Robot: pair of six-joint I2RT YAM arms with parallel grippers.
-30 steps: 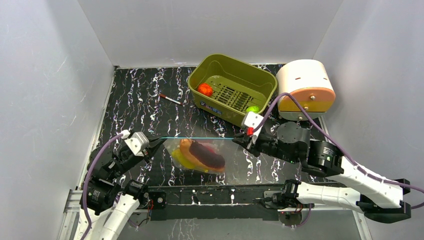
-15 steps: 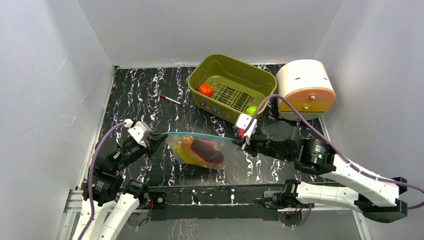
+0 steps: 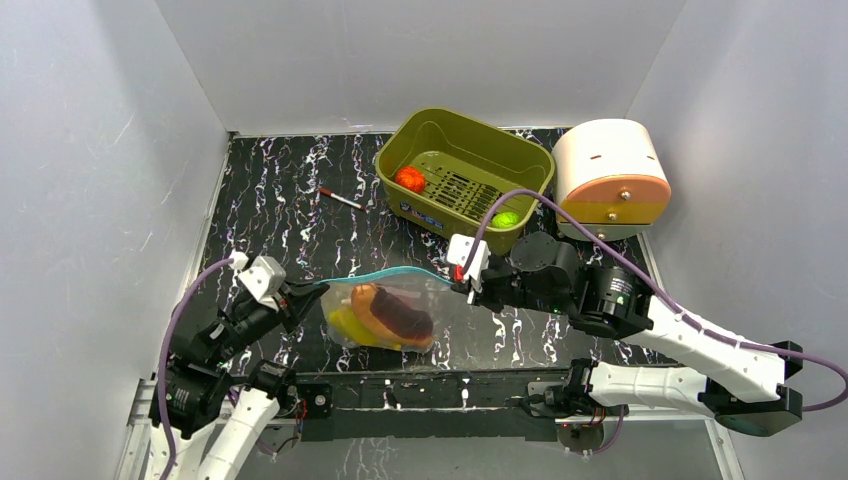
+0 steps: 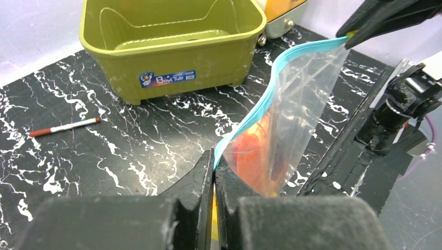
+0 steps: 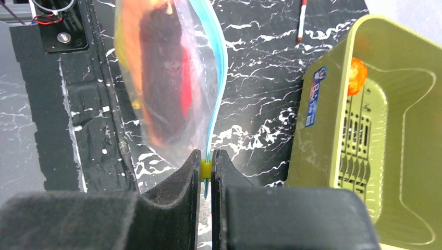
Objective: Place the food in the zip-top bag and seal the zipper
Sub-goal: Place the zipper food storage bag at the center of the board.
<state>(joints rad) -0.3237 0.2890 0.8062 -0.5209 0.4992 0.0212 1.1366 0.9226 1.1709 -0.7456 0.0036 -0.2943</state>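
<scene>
Sealing step, prob. not finished. L gripper (image 4: 214,161) & R gripper (image 5: 207,156) each pinch tight on one end of the zipper (image 3: 375,275). Bag (image 3: 440,300) is slung between them, food (image 3: 385,312) inside. Tomato (image 3: 409,180) & green fruit (image 3: 506,218) sit in tub (image 3: 440,215), so next needs loading those or pressing the strip closed. Tub label (image 4: 167,78) reads approx. "Bowl Tub".

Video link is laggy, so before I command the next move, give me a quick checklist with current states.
1. Left gripper shut on one end of the teal-blue zipper strip of the clear plastic zip-top bag: ok.
2. Right gripper shut on the strip's other end: ok.
3. Strip straight between the grippers: not ok, it bows.
4. Zipper sealed along its length: cannot tell.
5. All food bagged: not ok; red-orange toy tomato and green toy fruit lie in the olive-green plastic tub.
</scene>
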